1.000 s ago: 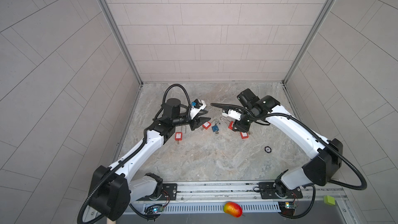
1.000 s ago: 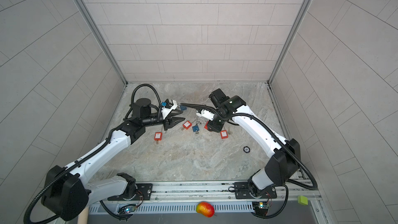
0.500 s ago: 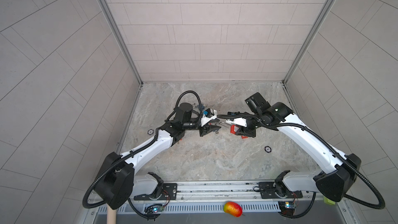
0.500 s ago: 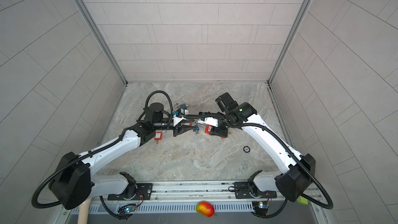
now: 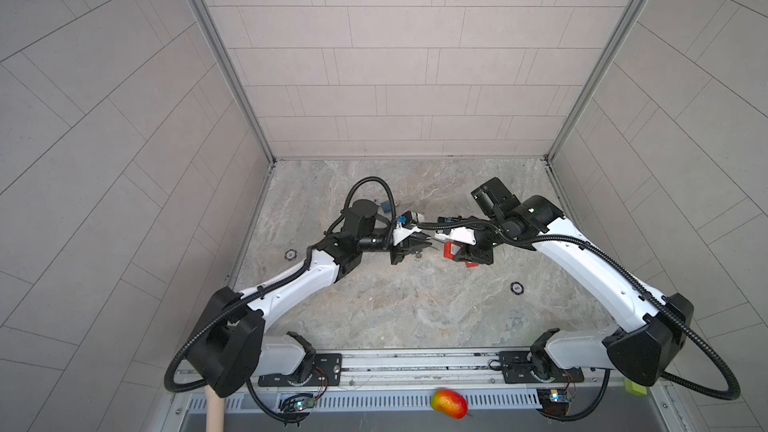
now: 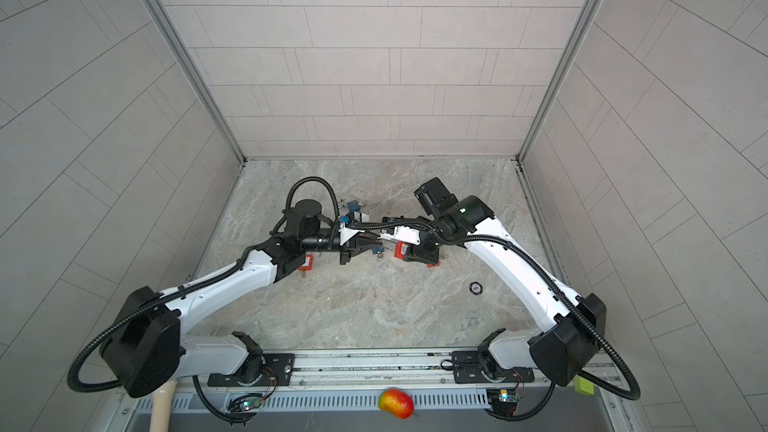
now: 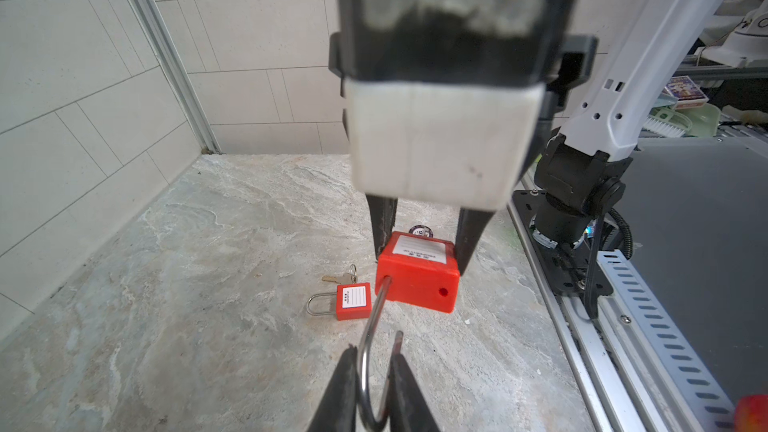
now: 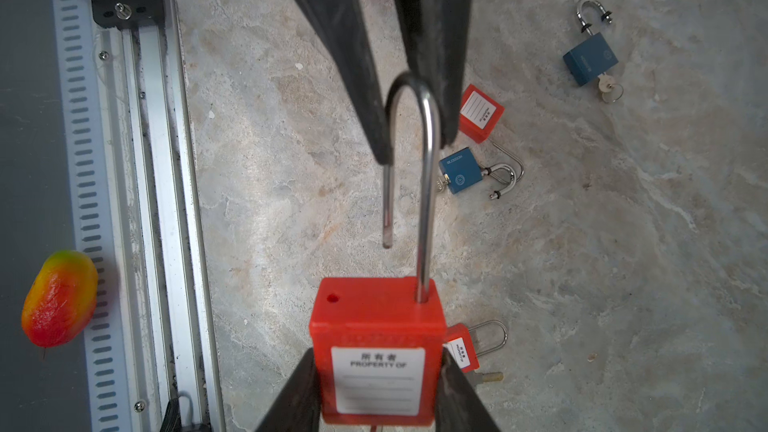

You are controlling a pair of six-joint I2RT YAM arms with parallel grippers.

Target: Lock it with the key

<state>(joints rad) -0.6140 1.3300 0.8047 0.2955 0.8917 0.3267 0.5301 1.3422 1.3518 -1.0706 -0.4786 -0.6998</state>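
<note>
Red padlock (image 8: 376, 326), held above the counter's (image 8: 623, 243) middle: right end effector (image 8: 376, 388) clamps its body, left end effector (image 7: 374, 351) pinches the open shackle (image 8: 426, 184). Risk: pushed off-line, the free leg may miss its hole, jam, or twist the lock loose.

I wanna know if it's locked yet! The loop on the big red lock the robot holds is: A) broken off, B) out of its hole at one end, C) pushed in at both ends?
B: one end of the loop hangs free, out of the red lock.
</note>
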